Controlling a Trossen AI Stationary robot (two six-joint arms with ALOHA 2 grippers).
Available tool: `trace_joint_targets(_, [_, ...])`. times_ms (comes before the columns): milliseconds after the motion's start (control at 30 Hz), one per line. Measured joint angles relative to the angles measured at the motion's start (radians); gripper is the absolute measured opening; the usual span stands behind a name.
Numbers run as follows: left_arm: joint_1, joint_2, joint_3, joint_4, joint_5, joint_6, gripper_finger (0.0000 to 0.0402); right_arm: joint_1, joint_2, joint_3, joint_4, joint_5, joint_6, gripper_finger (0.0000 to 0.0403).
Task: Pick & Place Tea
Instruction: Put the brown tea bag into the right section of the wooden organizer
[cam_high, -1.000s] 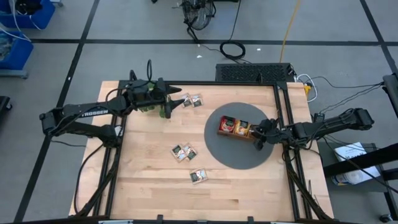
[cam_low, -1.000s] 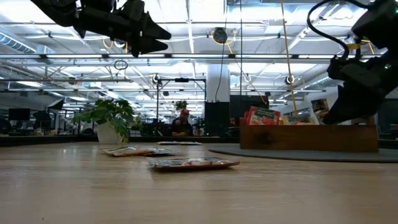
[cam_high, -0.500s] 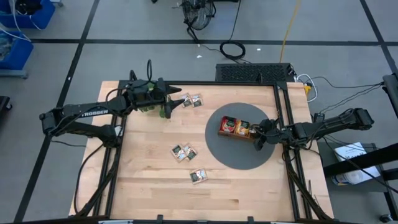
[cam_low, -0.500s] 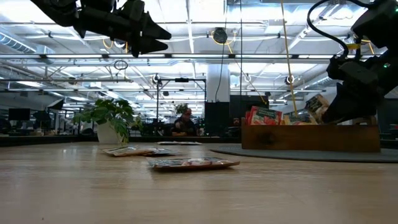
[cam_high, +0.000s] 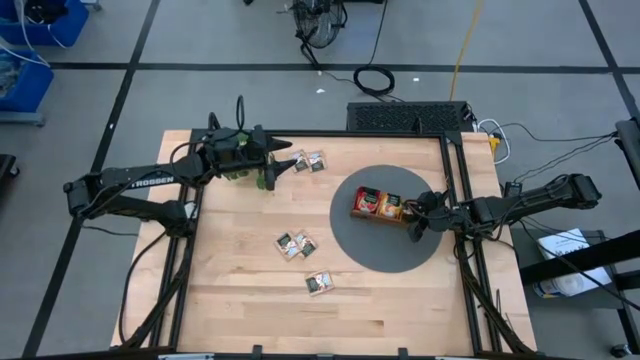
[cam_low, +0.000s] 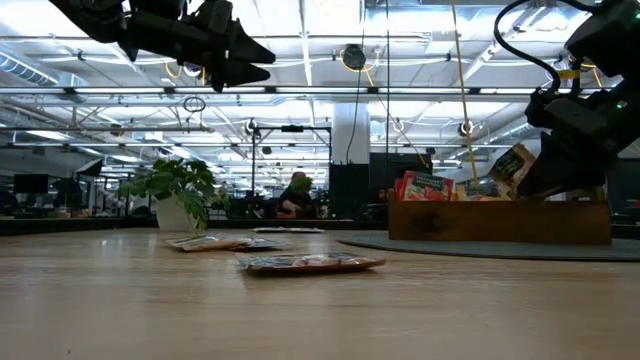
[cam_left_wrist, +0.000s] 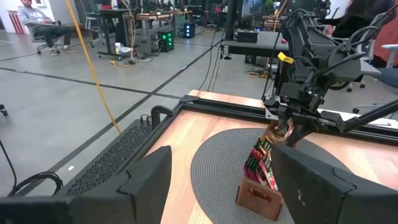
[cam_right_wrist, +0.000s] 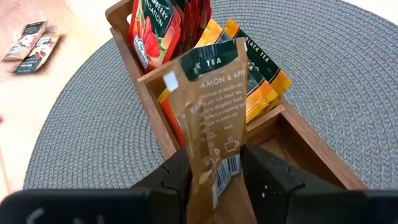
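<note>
Right gripper (cam_right_wrist: 214, 177) over tray (cam_right_wrist: 311, 146) on mat (cam_right_wrist: 93, 124) by table's right edge; fingers had eased apart, sachet (cam_right_wrist: 208, 106) upright between them, over end compartment. Release looked begun. Left gripper (cam_high: 268, 170) parted, empty, near far-left corner.

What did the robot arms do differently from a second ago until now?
The right gripper eased its fingers a little wider around the brown paper tea sachet, which tipped up higher above the long brown wooden tray; it is not dropped in yet. The left gripper stayed open and still beside the small leafy green plant, and the loose flat sachets on the table did not move.
</note>
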Motion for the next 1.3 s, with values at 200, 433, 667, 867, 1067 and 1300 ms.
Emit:
trace_joint_targets(200, [0.000,0.000,0.000,0.000,0.000,0.000,0.0271,0.000,-0.017,0.002,-0.005,-0.022,-0.008,0.0115])
trace_joint_targets(433, [0.000,0.000,0.000,0.000,0.000,0.000,0.0271,0.002,-0.031,0.061,-0.036,-0.028,-0.044,0.0087])
trace_joint_targets(667, [0.000,0.000,0.000,0.000,0.000,0.000,0.0271,0.002,-0.030,0.092,-0.144,-0.022,-0.017,0.0057])
trace_joint_targets(867, [0.000,0.000,0.000,0.000,0.000,0.000,0.0271,0.002,-0.030,0.092,-0.174,0.050,-0.024,0.0026])
trace_joint_targets(1067, [0.000,0.000,0.000,0.000,0.000,0.000,0.0271,0.002,-0.030,0.112,-0.175,0.132,-0.090,0.0003])
trace_joint_targets(1300, [0.000,0.000,0.001,0.000,0.000,0.000,0.0271,0.002,-0.030,0.117,-0.190,0.160,-0.102,0.0002])
